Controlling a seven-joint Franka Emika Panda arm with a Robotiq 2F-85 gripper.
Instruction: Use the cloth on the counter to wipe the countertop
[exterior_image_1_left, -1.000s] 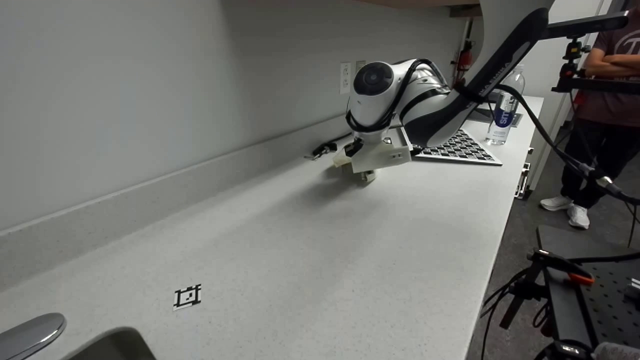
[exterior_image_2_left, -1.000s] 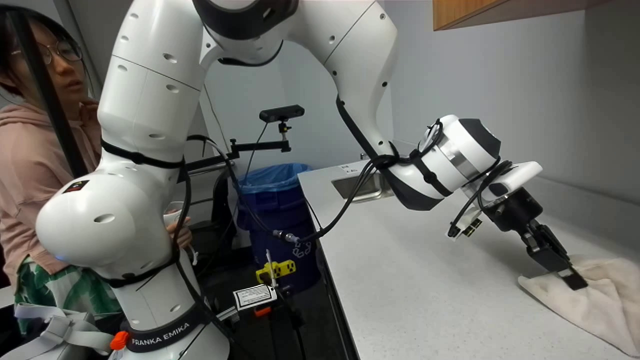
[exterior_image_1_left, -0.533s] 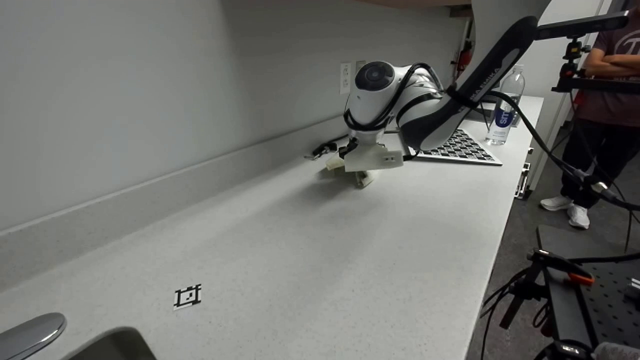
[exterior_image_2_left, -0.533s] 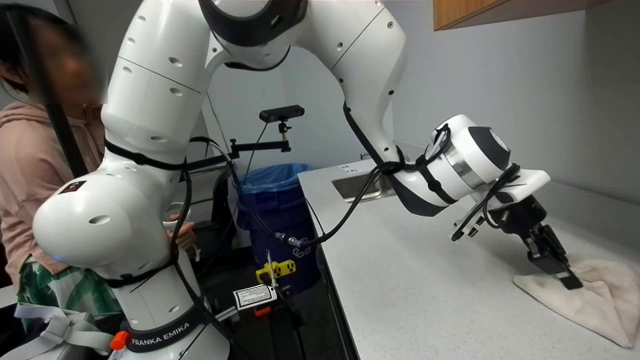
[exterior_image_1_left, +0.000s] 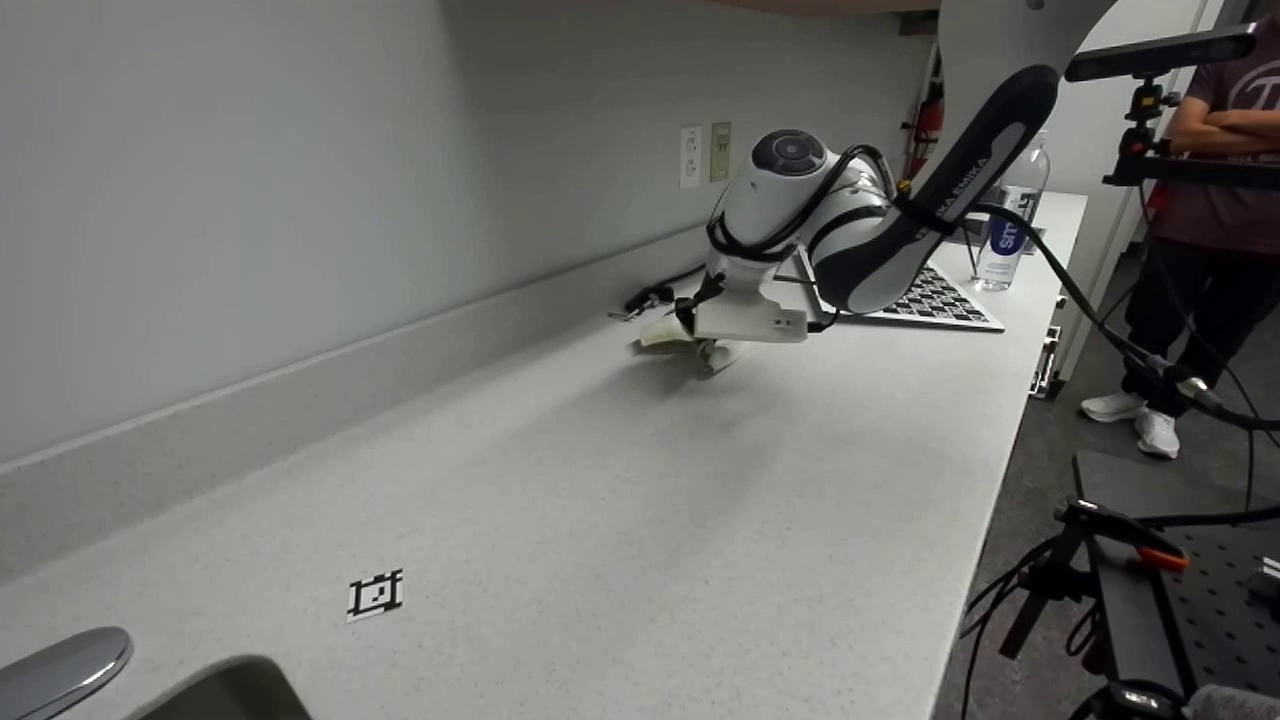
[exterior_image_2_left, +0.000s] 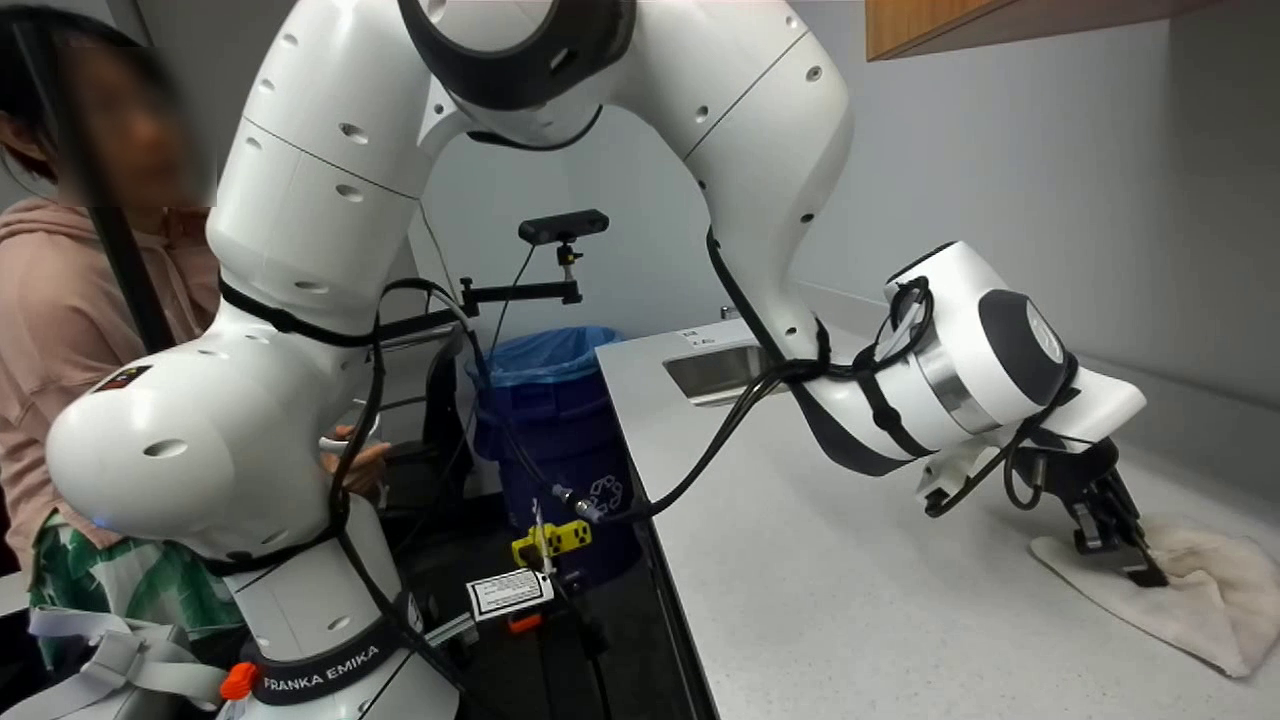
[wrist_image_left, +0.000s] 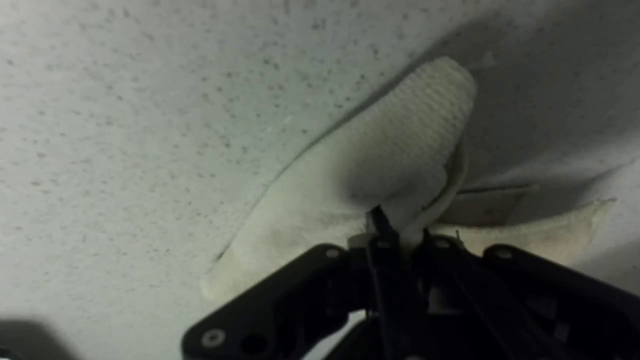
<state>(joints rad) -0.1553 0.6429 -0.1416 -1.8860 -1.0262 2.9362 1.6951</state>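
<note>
The off-white cloth (exterior_image_2_left: 1215, 605) lies rumpled on the light speckled countertop (exterior_image_2_left: 860, 590), beside the back wall. In another exterior view only parts of the cloth (exterior_image_1_left: 665, 335) show under the wrist. My gripper (exterior_image_2_left: 1148, 575) points down at the cloth, its fingertips low over the counter. In the wrist view the gripper (wrist_image_left: 402, 235) is shut on a raised fold of the cloth (wrist_image_left: 300, 215). The cloth's broad flap reaches forward on the counter, and another edge lifts at the right. The fingertips are partly hidden in the fabric.
A checkered board (exterior_image_1_left: 935, 300) and a water bottle (exterior_image_1_left: 1010, 225) stand behind the arm. A small dark object (exterior_image_1_left: 648, 298) lies by the wall. A sink (exterior_image_2_left: 715, 375) and a printed marker (exterior_image_1_left: 375, 594) are at the far end. A wooden cabinet (exterior_image_2_left: 960, 25) hangs above.
The cloth has slid a little along the counter toward the sink end, with the gripper still shut on it. The wrist has dropped and swung so the gripper stands steeper.
</note>
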